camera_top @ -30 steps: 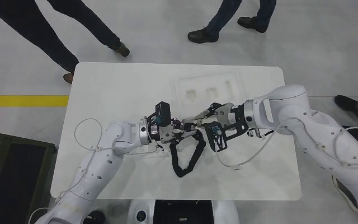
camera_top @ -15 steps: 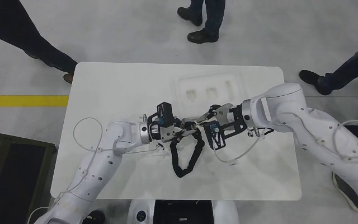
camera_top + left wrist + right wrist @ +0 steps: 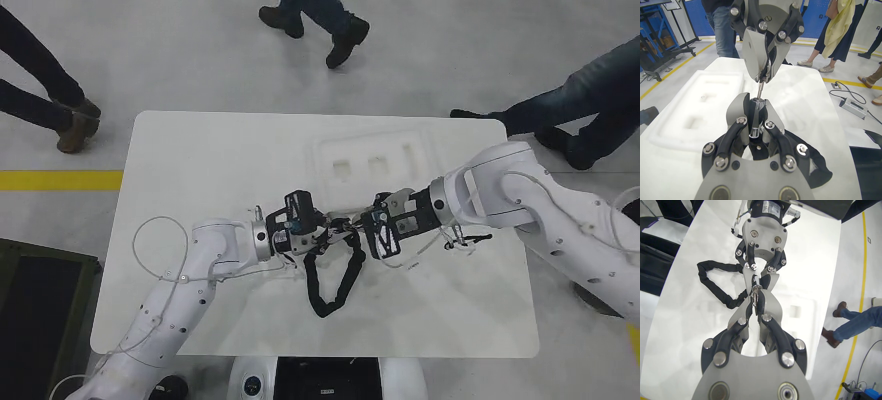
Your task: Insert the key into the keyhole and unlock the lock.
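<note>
Over the white rectangular table [image 3: 200, 170], my two arms have drawn together since a second ago. The right gripper [image 3: 352, 226] has slid toward 9 o'clock and the left gripper [image 3: 322, 234] a little toward 3 o'clock. They now meet tip to tip near the table's middle. The white foam tray [image 3: 375, 160] with moulded recesses lies at 12 o'clock from them, unmoved. The black fabric-sleeved chain lock [image 3: 322, 305] droops in a loop toward 6 o'clock, lying much as before. My left fingers are clamped around its chrome cylinder [image 3: 757, 106] and cover most of the lock body. My right fingers pinch the small silver key [image 3: 760, 89] and hide its head. The blade tip sits at the cylinder's end face. I cannot tell how far in it has gone.
</note>
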Action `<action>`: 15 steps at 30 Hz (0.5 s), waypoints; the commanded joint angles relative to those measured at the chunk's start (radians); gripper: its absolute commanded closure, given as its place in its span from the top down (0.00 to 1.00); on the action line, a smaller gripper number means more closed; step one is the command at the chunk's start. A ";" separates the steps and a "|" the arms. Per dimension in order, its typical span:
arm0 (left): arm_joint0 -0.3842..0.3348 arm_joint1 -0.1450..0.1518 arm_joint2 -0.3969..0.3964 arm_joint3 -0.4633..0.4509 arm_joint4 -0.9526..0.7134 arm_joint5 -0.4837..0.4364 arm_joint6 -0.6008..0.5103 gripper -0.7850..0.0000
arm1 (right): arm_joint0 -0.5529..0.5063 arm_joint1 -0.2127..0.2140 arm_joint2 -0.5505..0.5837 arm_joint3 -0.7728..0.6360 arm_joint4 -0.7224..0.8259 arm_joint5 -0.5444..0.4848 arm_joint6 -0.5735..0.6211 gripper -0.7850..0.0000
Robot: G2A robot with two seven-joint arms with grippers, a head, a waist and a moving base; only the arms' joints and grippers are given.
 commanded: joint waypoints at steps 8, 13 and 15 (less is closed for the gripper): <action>0.024 0.004 -0.003 -0.027 0.071 0.063 0.060 0.00 | 0.016 -0.010 -0.017 0.003 0.280 0.124 0.184 0.00; 0.037 0.006 -0.008 -0.042 0.087 0.091 0.078 0.00 | 0.003 -0.013 -0.010 -0.018 0.344 0.185 0.215 0.00; 0.045 0.007 -0.011 -0.050 0.093 0.104 0.087 0.00 | -0.009 -0.012 -0.004 -0.030 0.361 0.223 0.221 0.00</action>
